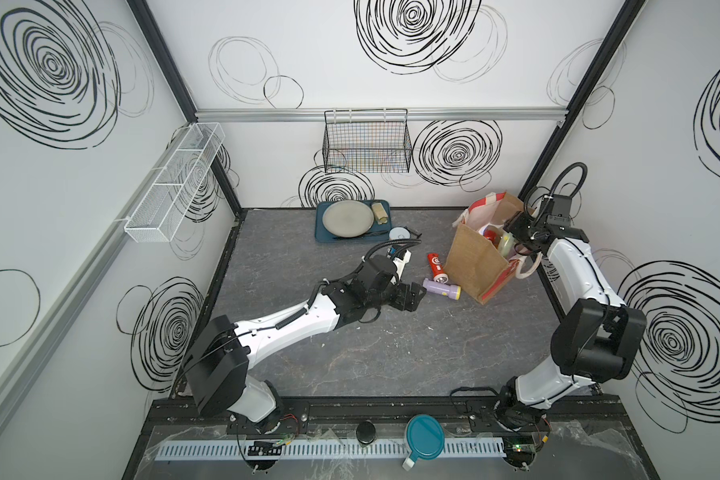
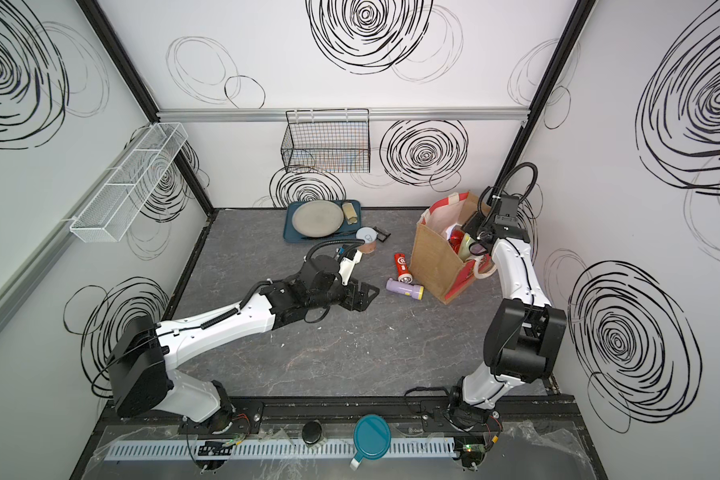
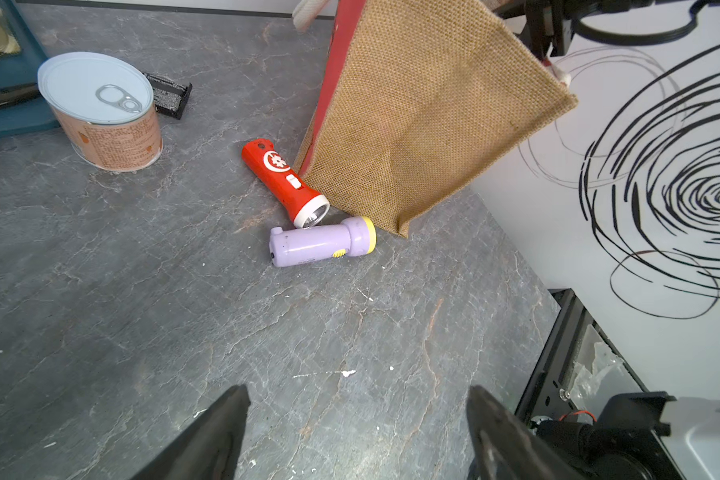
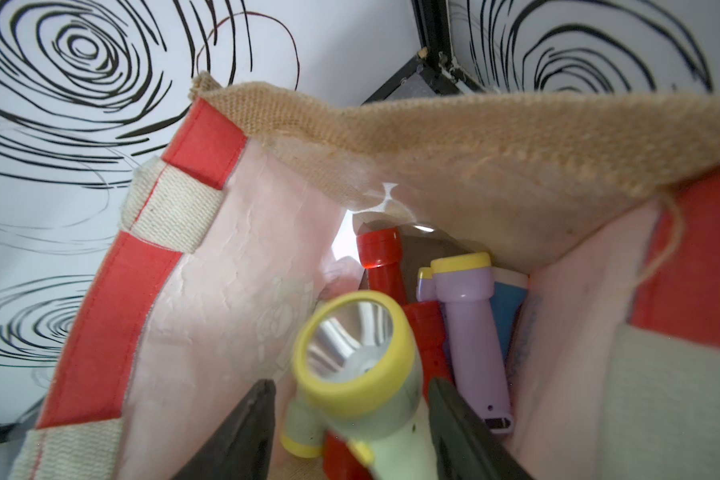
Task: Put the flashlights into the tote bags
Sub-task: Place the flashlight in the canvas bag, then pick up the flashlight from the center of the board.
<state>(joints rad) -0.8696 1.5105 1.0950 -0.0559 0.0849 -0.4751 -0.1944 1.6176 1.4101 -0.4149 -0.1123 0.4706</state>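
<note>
My left fingers (image 3: 217, 440): spread, empty, facing lilac torch (image 3: 316, 245), likely next pick. Right fingers (image 4: 242, 436): flanking green torch (image 4: 362, 374) in bag (image 4: 433, 137); grip unclear.

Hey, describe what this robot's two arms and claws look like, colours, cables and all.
The left arm and right arm have glossy white shells with bulky black joint housings. A black ribbed cable loops over each wrist. The left claw and right claw each have two flat, tapering black fingers.
</note>
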